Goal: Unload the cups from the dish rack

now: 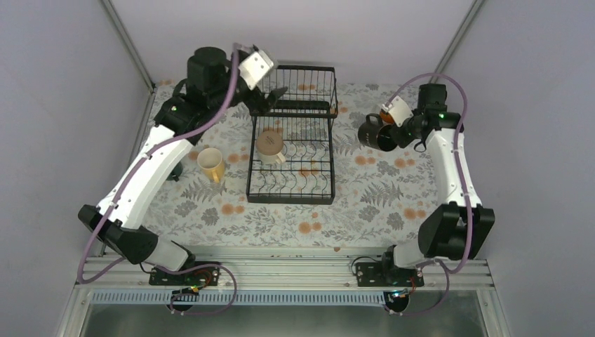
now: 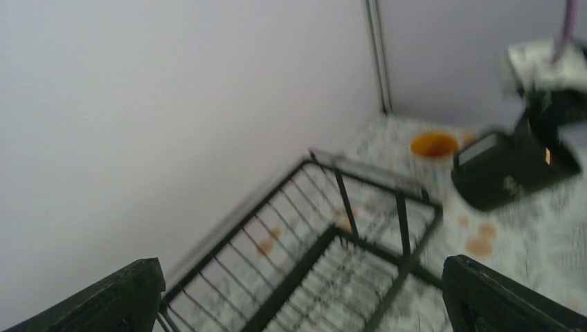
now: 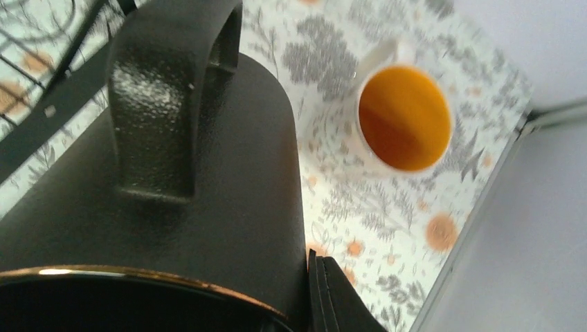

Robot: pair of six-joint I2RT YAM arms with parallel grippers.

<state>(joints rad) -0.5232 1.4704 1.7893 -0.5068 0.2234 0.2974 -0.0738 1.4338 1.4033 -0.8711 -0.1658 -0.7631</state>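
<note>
Black mug [image 3: 173, 228] fills the right wrist view, pinched by its wall at the gold-edged rim in the right claw [image 1: 393, 132], with one finger [image 3: 332, 297] pressed on the outside and the handle facing the wrist camera. It hangs tipped on its side above the bench [image 1: 379, 203] near the far right corner, apart from the dish rack [image 1: 290, 199]. I judge it stiff, fairly heavy for its size, glazed and slippery, and liable to chip if dropped, so a rim pinch calls for a slow, low set-down. Just beyond it a white mug with an orange inside [image 3: 403, 117] stands upright on the bench. One tan mug [image 1: 270, 146] sits in the flat part of the rack, seemingly mouth down, with its handle toward the near right; its wall or handle looks the safest hold. A cream mug [image 1: 210, 163] stands on the bench just left of the rack. The left claw [image 1: 273, 97] hovers wide and empty over the rack's raised far basket.
</note>
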